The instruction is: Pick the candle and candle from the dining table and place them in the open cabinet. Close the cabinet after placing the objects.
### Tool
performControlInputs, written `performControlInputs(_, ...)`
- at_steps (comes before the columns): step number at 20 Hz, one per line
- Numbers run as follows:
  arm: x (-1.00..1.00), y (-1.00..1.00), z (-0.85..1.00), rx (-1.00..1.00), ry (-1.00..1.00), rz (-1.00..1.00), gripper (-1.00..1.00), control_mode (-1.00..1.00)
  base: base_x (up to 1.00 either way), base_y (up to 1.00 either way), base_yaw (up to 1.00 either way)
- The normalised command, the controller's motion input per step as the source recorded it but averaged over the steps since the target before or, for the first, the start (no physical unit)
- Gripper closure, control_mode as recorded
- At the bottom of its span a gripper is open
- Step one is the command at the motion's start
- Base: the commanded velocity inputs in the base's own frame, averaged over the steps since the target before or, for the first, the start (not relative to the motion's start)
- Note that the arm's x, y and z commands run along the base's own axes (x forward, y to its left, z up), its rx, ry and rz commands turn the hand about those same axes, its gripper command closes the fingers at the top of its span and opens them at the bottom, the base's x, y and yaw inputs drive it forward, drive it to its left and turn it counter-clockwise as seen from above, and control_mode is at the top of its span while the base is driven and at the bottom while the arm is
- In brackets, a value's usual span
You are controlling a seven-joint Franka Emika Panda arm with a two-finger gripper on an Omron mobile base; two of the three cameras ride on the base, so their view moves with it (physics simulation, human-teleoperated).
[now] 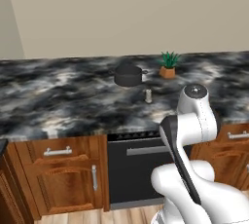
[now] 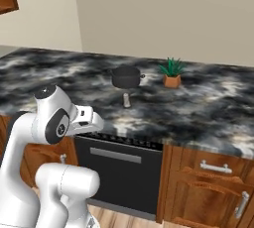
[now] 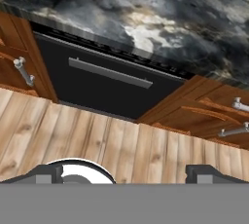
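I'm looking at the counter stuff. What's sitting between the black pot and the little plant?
Nothing. In both base views, only bare marbled table top lies between the black pot and the potted plant. A small candle stands apart, nearer the front edge.

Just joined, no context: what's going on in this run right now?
Nothing is held yet. The robot sits in front of the black marbled table, its open claw empty and pointed down at the wooden floor by the black appliance front. On the table stand a black pot, a potted plant and a small pale candle, untouched.
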Motion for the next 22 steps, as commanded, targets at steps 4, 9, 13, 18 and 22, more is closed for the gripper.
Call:
performControlInputs(4, 0.00, 0.00, 0.00, 0.00, 0.00, 0.00, -1.00, 1.00, 0.37, 0.00, 0.02)
performControlInputs(9, 0.00, 0.00, 0.00, 0.00, 0.00, 0.00, -1.00, 1.00, 0.29, 0.00, 0.02)
performControlInputs(13, 0.00, 0.00, 0.00, 0.00, 0.00, 0.00, -1.00, 1.00, 0.16, 0.00, 0.02)
performControlInputs(18, 0.00, 0.00, 0.00, 0.00, 0.00, 0.00, -1.00, 1.00, 0.03, 0.00, 0.04)
performControlInputs(22, 0.00, 0.00, 0.00, 0.00, 0.00, 0.00, -1.00, 1.00, 0.10, 0.00, 0.04)
